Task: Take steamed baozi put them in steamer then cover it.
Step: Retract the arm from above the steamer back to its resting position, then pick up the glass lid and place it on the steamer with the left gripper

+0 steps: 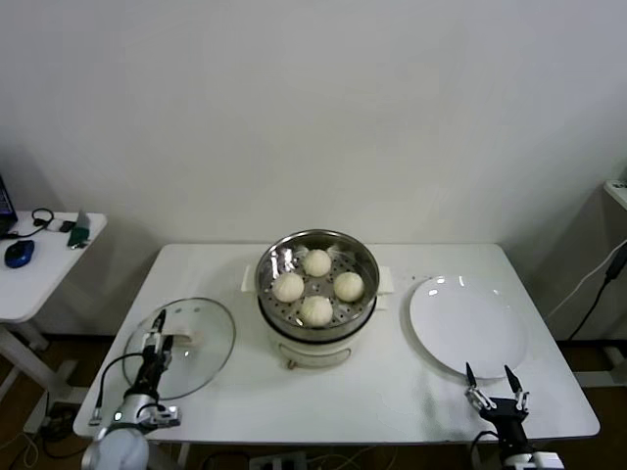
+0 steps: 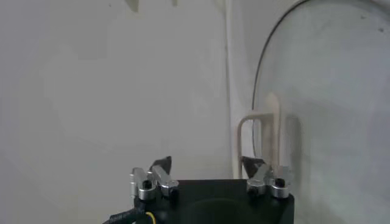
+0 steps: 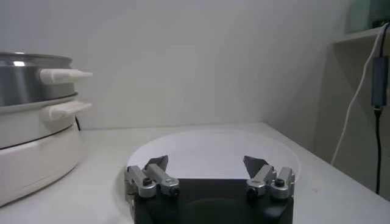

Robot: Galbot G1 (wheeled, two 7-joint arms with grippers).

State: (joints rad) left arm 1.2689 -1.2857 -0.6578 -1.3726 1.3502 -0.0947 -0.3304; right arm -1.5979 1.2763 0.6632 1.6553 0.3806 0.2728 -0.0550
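Note:
Several cream-white baozi [image 1: 316, 262] lie in the shiny steel steamer [image 1: 362, 257] on its white pot base at the table's middle. The steamer is uncovered. The clear glass cover [image 1: 206, 357] lies flat on the table at the left, its whitish handle [image 1: 188, 341] at its centre. My left gripper [image 1: 157, 328] is open and empty, low over the cover just left of the handle. In the left wrist view the gripper [image 2: 207, 164] is open, and the handle [image 2: 259, 137] stands just ahead of one finger. My right gripper [image 1: 493, 377] is open and empty at the front right.
A flat white plate [image 1: 468, 323] lies right of the steamer, just beyond my right gripper; it also shows in the right wrist view [image 3: 213, 149], with the steamer's side handles [image 3: 64, 76] off to one side. A small side table [image 1: 44, 259] with gadgets stands at far left.

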